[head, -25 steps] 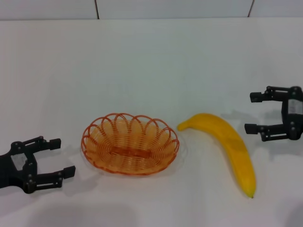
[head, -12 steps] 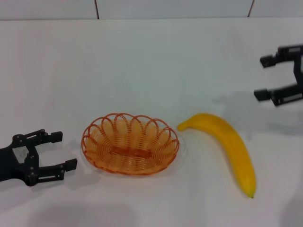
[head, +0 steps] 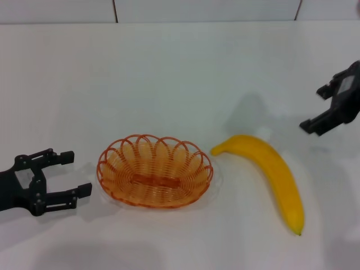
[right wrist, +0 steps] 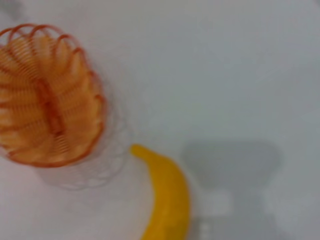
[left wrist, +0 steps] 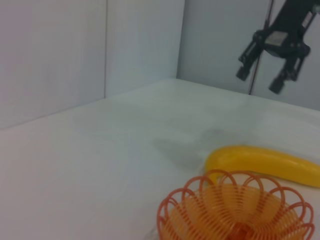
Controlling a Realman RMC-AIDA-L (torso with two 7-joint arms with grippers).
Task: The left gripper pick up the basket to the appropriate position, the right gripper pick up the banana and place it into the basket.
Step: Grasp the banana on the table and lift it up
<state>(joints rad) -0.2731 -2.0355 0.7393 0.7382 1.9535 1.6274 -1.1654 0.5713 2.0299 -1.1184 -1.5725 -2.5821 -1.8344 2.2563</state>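
both grippers apart from basket and banana, right arm raised

white table (head: 180, 73) runs wide and bare toward its far edge, where it meets a pale panelled wall (head: 202, 10); most of the surface between that edge and the objects is free. the basket (head: 154, 170) sits toward the near edge, a little left of the middle, with the banana (head: 270, 174) just beside it on the right, its stem end almost at the basket's scalloped rim but not clearly touching. the banana curves away toward the near right part of the table, dark tip nearest the near edge.

the left gripper (head: 72, 174) hangs low near the near left corner, fingers spread wide, holding nothing, its fingertips pointing at the basket and short of the rim. the right gripper (head: 320, 109) is up by the right edge, farther back than the banana, fingers parted and empty; the left wrist view shows it well above the table.

compared with a second ago, the right gripper has lifted and swung from beside the banana's middle toward the far right, tilting as it went. the left gripper has crept slightly toward the basket. basket and banana have not moved.
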